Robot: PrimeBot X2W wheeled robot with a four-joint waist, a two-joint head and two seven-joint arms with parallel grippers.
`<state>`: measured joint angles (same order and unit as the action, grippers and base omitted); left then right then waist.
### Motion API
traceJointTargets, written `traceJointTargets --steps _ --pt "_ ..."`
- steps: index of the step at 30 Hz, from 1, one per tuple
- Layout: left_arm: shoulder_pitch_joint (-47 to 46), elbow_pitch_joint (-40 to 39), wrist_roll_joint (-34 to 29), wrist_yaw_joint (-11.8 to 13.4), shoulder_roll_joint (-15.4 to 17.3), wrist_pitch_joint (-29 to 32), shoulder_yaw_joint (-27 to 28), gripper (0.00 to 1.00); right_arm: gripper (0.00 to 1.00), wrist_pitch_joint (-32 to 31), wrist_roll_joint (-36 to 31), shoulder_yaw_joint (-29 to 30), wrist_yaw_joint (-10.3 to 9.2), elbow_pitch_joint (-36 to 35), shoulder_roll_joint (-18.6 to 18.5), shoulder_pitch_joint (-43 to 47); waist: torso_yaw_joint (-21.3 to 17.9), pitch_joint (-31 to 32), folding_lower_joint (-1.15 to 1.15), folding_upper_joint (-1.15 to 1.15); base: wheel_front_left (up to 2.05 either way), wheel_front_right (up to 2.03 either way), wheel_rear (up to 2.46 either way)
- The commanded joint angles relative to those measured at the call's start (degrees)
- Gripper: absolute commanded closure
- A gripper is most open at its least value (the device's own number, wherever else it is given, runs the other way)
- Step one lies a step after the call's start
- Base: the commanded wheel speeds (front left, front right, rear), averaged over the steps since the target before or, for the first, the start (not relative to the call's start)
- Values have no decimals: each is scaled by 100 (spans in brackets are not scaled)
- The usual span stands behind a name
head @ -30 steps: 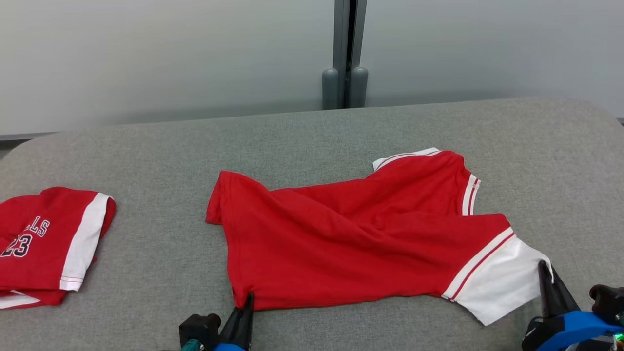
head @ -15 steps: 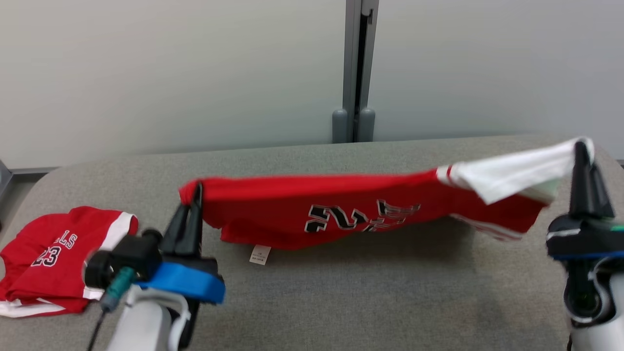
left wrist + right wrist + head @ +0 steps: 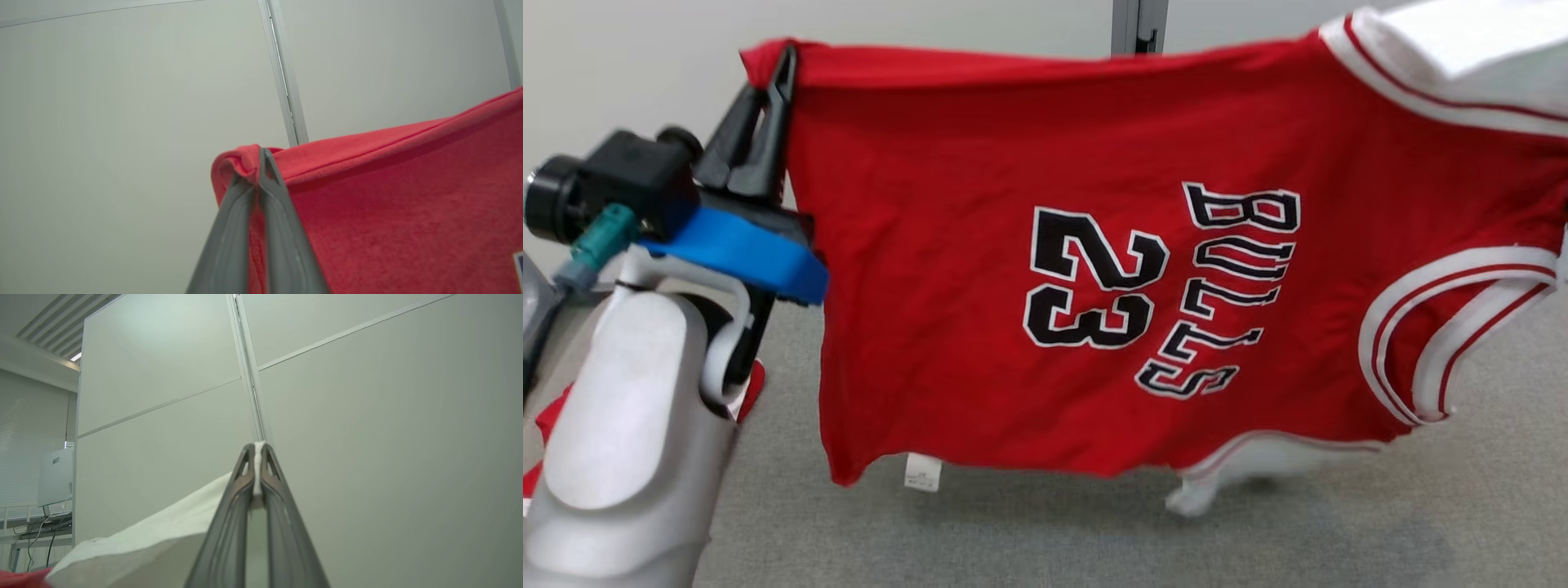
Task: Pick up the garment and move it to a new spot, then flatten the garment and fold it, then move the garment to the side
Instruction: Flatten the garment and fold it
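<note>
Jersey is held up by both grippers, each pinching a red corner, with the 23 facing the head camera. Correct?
Not quite: the right gripper pinches white fabric of the jersey, not red, as the right wrist view shows. The left gripper does pinch a red corner, and the 23 faces the head camera.

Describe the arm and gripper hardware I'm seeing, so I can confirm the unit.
Left gripper: two long dark fingers tapering to a point, on a blue bracket, with a black cylindrical module and teal plug beside it, atop a smooth pale grey forearm. Right gripper: the same slim grey fingers, with open slots near the tips.
</note>
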<state>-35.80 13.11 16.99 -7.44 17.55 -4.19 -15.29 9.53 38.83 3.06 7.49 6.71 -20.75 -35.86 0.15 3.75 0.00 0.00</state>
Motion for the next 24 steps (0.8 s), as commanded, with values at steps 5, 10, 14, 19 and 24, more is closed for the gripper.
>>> traceJointTargets --steps 5,10,14,19,24 --pt "-446 377 185 91 -47 222 142 100 100 -138 -277 -242 -1 834 -129 -701 26 -323 0 0 0 0 0" --pt "-1452 1213 123 132 -283 97 71 100 100 67 -600 -668 -1 2031 -117 -1985 51 -1074 0 0 0 0 0" --pt "-2207 1898 111 227 -546 -305 105 100 100 370 -930 -623 -2 2826 -151 -2890 84 -1310 0 0 0 0 0" --pt "-2962 2761 59 281 -747 -905 137 100 100 557 -1332 -521 -2 3444 -196 -3757 90 -1494 0 0 0 0 0" --pt "-2576 3226 173 214 -849 -1090 249 100 100 568 -1103 -691 -2 3365 -228 -3203 13 -1667 0 0 0 0 0"
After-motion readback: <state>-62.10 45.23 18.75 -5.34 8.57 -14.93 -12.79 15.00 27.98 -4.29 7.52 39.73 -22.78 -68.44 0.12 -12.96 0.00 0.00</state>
